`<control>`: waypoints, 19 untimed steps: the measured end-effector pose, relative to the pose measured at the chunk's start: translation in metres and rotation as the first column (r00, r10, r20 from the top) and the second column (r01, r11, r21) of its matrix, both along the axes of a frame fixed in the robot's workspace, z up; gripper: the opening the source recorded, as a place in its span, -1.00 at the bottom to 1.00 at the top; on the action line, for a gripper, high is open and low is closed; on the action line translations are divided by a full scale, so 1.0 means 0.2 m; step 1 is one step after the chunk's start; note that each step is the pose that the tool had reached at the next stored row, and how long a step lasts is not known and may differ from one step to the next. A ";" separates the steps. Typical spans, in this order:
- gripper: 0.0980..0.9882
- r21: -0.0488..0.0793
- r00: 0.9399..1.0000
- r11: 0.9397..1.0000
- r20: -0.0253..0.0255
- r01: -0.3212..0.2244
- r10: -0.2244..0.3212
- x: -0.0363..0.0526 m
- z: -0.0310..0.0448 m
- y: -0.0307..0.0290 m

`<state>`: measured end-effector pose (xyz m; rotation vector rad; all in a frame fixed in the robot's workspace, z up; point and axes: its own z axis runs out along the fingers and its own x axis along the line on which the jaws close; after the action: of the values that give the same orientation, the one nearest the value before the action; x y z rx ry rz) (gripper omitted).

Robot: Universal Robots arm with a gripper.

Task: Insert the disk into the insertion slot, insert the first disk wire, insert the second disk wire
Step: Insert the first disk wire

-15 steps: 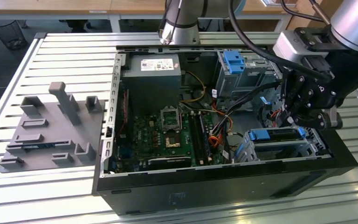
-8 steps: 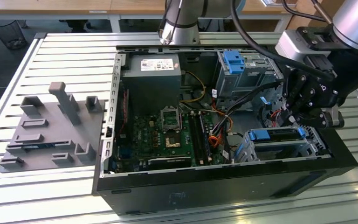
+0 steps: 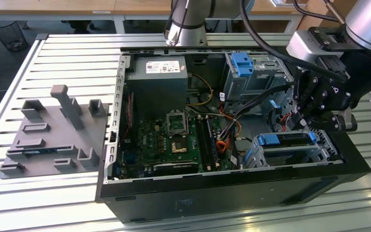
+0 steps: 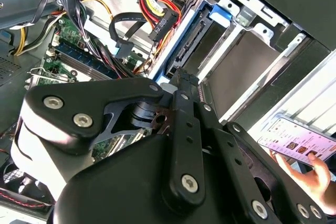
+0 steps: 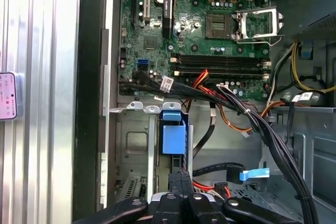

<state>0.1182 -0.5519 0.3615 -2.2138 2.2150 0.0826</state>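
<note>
Silver-grey sheet metal forms the insertion slot [image 3: 253,157], which we find in a corner of the open black computer case [image 3: 224,198] toward the exterior view's right. The disk [image 3: 281,140] sits inside it, the bright blue of its carrier facing the motherboard [image 3: 166,135]. Close over that cage hangs the gripper [image 3: 332,126], pointing down into the case. In the first wrist view its jaws are drawn together with only a thin seam between them, just beside the carrier's blue tab [image 5: 173,137], and we cannot tell whether anything is pinched there. In the second wrist view the disk shows edge-on in its blue carrier, and a black plug [image 4: 160,22] on red, orange and yellow wires hangs near the disk's connector edge; we cannot tell whether the two touch. A light blue cable tag [image 5: 254,173] lies on the case floor near the jaws. Further back in the case stands a taller metal bay [image 3: 256,77] with a blue latch. The case rests on a slatted metal desk [image 3: 63,53], and a grey moulded fixture [image 3: 50,135] sits well apart toward the exterior view's left. Beyond the case wall a hand [image 4: 310,177] holds a phone [image 4: 296,140]
</note>
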 end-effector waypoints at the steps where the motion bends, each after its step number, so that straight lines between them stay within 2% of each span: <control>1: -0.98 0.000 1.000 1.000 0.000 0.000 0.000 0.001 0.000 0.001; 7: -0.98 0.000 1.000 1.000 0.000 0.000 0.000 0.004 0.015 0.008; 14: -0.98 0.000 1.000 1.000 0.000 0.000 0.000 0.004 0.062 0.015; 19: -0.98 0.000 1.000 1.000 0.000 0.000 0.000 0.011 0.066 0.019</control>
<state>0.1204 -0.5481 0.3746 -2.2138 2.2149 0.0827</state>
